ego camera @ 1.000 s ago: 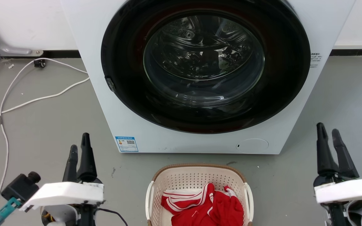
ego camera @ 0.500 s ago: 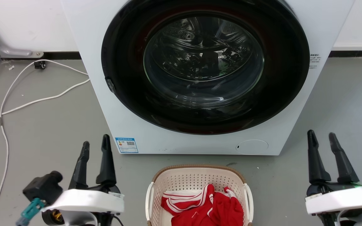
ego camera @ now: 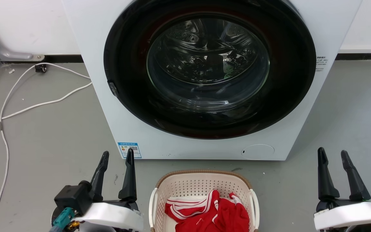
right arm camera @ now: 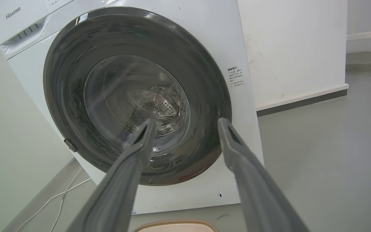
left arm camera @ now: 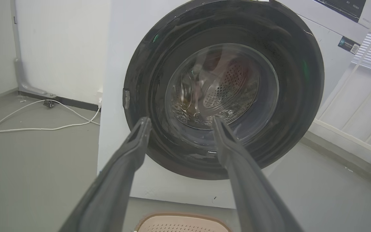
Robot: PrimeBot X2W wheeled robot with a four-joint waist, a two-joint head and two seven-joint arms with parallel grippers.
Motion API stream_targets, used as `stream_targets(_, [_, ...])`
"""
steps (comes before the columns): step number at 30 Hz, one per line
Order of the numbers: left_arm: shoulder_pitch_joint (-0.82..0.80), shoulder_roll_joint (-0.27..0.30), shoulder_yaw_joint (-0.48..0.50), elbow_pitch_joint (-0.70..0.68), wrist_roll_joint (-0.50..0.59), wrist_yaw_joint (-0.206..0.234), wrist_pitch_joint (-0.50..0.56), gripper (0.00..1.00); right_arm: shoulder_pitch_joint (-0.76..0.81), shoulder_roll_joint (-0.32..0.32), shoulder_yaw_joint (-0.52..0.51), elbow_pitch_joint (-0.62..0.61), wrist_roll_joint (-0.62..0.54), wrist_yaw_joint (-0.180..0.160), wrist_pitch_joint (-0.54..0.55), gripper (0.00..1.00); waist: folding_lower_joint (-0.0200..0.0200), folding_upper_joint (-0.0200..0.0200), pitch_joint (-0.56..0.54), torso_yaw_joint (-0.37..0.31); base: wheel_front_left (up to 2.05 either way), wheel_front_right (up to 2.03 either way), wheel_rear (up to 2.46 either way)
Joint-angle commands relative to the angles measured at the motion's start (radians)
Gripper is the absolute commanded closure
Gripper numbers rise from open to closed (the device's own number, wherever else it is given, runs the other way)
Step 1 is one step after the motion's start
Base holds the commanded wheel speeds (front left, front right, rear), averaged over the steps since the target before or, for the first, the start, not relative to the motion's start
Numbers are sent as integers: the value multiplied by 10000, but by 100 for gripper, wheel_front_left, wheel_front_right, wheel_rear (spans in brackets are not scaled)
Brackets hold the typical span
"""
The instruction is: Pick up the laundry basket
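The laundry basket [ego camera: 185, 188], cream-white and perforated with a brown rim and white side handles, stands on the floor at the bottom centre of the head view with red and white clothing [ego camera: 214, 211] in it. Its brown rim also peeks in at the bottom of the left wrist view [left arm camera: 159, 217] and the right wrist view [right arm camera: 175, 223]. My left gripper [ego camera: 117, 156] is open just left of the basket, close to its left handle. My right gripper [ego camera: 333, 155] is open well to the right of the basket, apart from it. Neither holds anything.
A white front-loading washer [ego camera: 127, 129] with a shut dark round door stands right behind the basket. White cables [ego camera: 27, 104] trail across the grey floor at the left. A white wall with a dark skirting runs behind. A white railing [left arm camera: 359, 129] stands right of the washer.
My left gripper has moved right toward the basket and stays open. My right gripper has dropped lower in the view and stays open. The basket has not moved.
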Motion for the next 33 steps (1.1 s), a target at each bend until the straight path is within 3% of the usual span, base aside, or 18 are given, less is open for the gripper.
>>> stream_targets(1, [-72, 63, -72, -50, 261, -8, -77, 0, 15, -31, -2, -39, -246, 0, -51, 0, 0, -1, -5, -2, 0, 0, 0])
stream_targets(23, [145, 256, -809, 717, 2215, 110, -582, 0, 252, -29, 271, 72, -2338, -1, -88, 0, 0, -1, -75, -41, 0, 0, 0])
stream_targets(33, [335, -89, -421, 785, 2101, -68, -768, 0, 393, -29, 261, 69, -2510, -1, -170, 0, 0, -1, -114, -38, 0, 0, 0])
